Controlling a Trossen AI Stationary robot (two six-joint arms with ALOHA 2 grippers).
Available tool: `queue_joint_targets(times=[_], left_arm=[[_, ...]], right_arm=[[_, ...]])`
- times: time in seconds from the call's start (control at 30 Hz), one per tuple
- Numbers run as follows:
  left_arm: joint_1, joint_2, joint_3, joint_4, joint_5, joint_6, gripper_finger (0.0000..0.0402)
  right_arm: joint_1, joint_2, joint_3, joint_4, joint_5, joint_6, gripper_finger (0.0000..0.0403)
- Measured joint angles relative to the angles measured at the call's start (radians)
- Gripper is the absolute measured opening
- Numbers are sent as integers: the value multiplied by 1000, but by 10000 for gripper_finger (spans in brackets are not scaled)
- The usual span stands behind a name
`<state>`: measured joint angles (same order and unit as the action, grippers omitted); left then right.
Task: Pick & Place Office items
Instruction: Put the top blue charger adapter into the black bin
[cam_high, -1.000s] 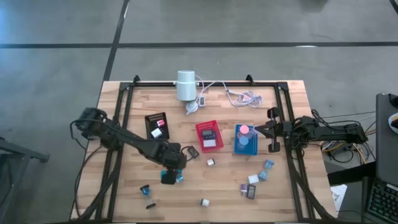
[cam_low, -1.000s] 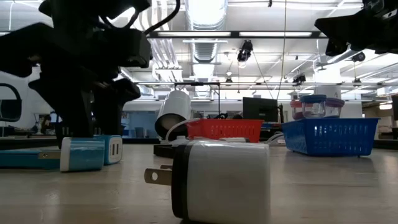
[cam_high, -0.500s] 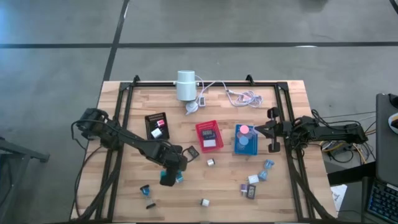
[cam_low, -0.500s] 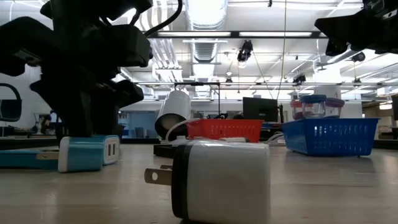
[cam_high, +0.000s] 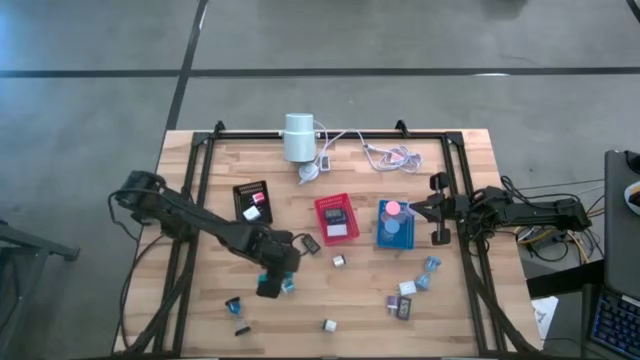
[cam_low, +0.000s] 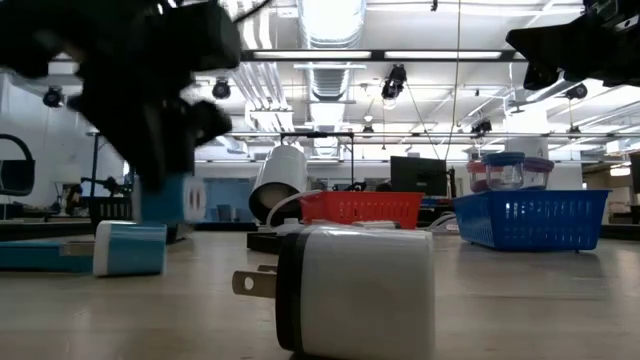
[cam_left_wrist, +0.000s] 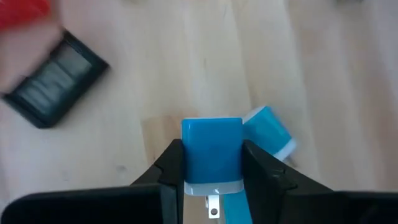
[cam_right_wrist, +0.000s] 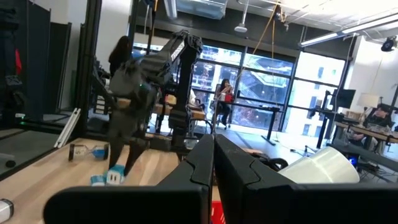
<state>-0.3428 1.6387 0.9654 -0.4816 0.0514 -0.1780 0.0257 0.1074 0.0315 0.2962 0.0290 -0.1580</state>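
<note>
While no writing is legible, left gripper (cam_left_wrist: 212, 171) jaws clamp a blue charger (cam_left_wrist: 211, 155); right gripper (cam_right_wrist: 213, 163) jaws closed.

Pale matt wooden table (cam_high: 460, 300), glossy blue plastic charger (cam_left_wrist: 211, 152), metal prongs.

Left pincer (cam_low: 165, 150) — motion-blurred; right pincer (cam_right_wrist: 211, 163) cut off.

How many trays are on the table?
3: the black tray is on the left, the red tray is in the middle, and the blue tray is on the right. All three show fully from above, so none seems hidden.
</note>
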Motion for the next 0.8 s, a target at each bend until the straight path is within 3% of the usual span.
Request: queue_joint_targets(times=[0.37,0.7,0.8], left_arm=[[-2,-381,-26,2,-120,36,99],[-5,-781,-141,93,-457,42,99],[-5,-899,-232,226,-475,123,99]], right_arm=[[0,0,0,7,0,1,8],[0,0,0,22,0,1,8],[0,0,0,22,0,1,8]])
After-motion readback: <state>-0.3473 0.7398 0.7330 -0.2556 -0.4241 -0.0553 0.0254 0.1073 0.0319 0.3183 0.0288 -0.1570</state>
